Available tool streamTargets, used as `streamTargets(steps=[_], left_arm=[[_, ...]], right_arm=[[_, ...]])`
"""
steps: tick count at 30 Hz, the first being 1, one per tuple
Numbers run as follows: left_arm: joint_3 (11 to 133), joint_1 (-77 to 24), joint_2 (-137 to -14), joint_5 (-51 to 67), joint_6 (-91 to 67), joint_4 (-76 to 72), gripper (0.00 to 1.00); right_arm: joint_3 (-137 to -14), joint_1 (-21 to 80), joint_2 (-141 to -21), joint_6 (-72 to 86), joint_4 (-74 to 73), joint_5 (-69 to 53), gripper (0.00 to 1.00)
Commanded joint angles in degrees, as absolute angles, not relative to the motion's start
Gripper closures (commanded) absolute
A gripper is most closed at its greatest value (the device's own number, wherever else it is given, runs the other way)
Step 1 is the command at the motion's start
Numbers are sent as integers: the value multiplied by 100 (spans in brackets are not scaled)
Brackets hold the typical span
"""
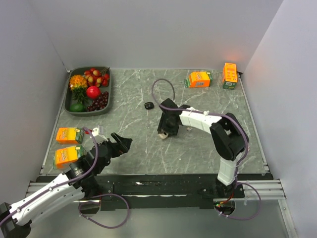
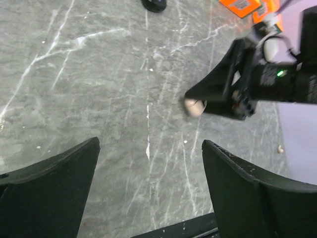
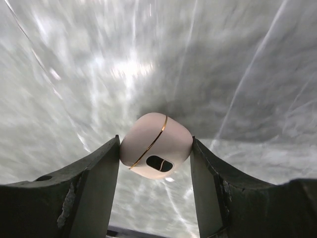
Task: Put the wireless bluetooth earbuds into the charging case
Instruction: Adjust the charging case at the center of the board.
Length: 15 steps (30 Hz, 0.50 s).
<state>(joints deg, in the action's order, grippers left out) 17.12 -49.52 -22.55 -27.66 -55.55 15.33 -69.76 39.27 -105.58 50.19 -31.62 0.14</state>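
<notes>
Case sits pinched between the fingers of our right hand, one at its 9 o'clock and one at its 3, near the middle of the table. We see a rounded, pale pinkish-white shell with a gold seam and a dark oval spot. Our left hand gapes empty at its 8 o'clock.

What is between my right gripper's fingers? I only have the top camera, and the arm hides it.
Observer: In the right wrist view, a pale, rounded charging case sits between the fingers of the right gripper, and both fingers touch it.
Operator: Is the case open?
Observer: It looks closed. A thin gold line runs unbroken around it, with a dark oval hollow on the side facing the camera.
Operator: Is the left gripper carrying anything?
Observer: No. In the left wrist view, the left gripper is open with only bare table between its fingers.
</notes>
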Motion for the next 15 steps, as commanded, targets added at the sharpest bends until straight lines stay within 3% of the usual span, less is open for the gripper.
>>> streamTargets(steps=[1,2,5,8,15], left_arm=[[1810,-4957,-2452,-3014,-5713,1318,10],[1819,-4957,-2496,-3015,-5704,1292,10],[1819,-4957,-2540,-2997,-5651,1213,10],[1793,-4957,-2566,-2997,-5607,1143,9],[1714,-4957,-2733,-2927,-5625,976,9]], right_arm=[[-7575,3815,-10784,5870,-3015,-263,81],[-7620,3780,-10845,5915,-2997,-333,69],[-7804,3771,-11056,5959,-3076,-527,51],[-7787,3771,-11127,5933,-3120,-519,43],[-7541,3753,-11101,5784,-3138,-510,36]])
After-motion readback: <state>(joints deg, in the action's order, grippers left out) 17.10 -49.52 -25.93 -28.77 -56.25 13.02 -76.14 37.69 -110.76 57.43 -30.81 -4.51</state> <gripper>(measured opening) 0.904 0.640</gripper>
